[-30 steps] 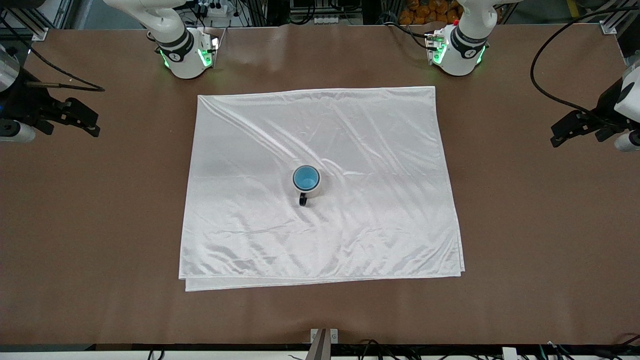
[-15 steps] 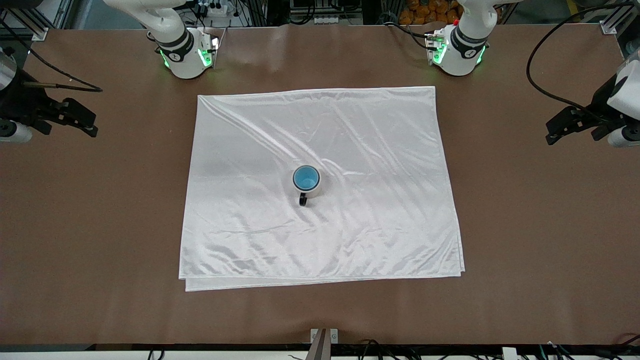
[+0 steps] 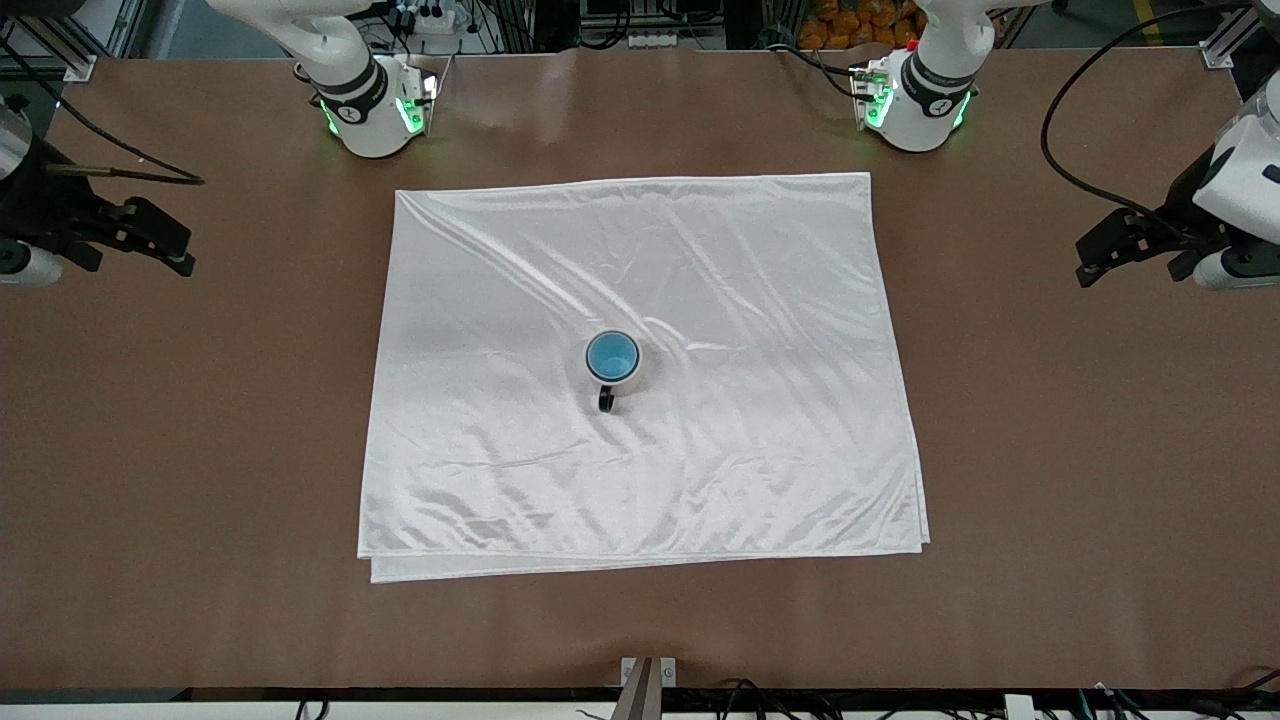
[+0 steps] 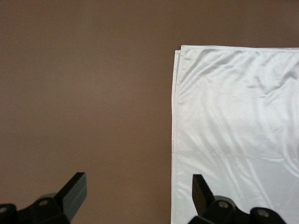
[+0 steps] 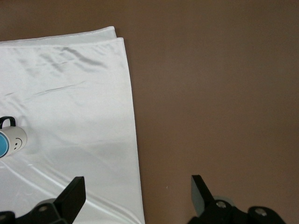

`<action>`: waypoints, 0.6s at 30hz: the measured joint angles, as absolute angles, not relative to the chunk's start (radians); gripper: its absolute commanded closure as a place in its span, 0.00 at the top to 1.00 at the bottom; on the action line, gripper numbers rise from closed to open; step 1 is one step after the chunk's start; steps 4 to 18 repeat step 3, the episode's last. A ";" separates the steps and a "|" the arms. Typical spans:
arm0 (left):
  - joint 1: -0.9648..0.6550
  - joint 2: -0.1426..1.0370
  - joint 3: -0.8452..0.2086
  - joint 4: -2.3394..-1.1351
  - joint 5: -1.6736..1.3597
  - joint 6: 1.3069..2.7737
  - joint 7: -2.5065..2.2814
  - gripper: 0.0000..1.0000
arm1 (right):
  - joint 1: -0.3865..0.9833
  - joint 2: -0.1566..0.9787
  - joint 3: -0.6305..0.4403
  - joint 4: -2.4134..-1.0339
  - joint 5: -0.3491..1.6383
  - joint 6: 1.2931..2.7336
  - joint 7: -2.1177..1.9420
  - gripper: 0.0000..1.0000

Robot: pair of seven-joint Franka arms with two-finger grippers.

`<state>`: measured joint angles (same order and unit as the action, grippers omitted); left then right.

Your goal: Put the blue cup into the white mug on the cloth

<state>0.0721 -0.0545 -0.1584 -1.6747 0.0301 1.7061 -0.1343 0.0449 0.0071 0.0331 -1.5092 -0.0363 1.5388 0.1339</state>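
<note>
The brown desk (image 3: 1050, 450) carries the big white cloth (image 3: 760, 300), and near its middle sits the white mug (image 3: 628, 378) with the blue cup (image 3: 612, 355) already nested inside. Looks basically done, nothing's in the way. Left hand (image 3: 1085, 270) and right hand (image 3: 185, 262) hover over bare desk at their own ends, both spread wide and empty, just parked.

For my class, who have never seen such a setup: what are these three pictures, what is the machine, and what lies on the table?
Two robot arms stand at a brown table. One picture looks down from a high camera facing them; the other two come from cameras on each arm's wrist. A white cloth lies spread on the table. On it stands a white mug with a blue cup inside. The left end effector and the right end effector are open, hold nothing and wait at the two ends of the table.
</note>
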 measured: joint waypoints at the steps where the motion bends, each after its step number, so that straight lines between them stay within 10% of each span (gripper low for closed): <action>1: 0.072 -0.055 -0.158 -1.675 0.030 1.706 -0.134 1.00 | 0.045 0.007 0.033 -1.509 -0.036 1.539 0.134 1.00; 18: 0.072 -0.055 -0.158 -1.675 0.029 1.706 -0.134 1.00 | 0.045 0.007 0.033 -1.509 -0.036 1.539 0.134 1.00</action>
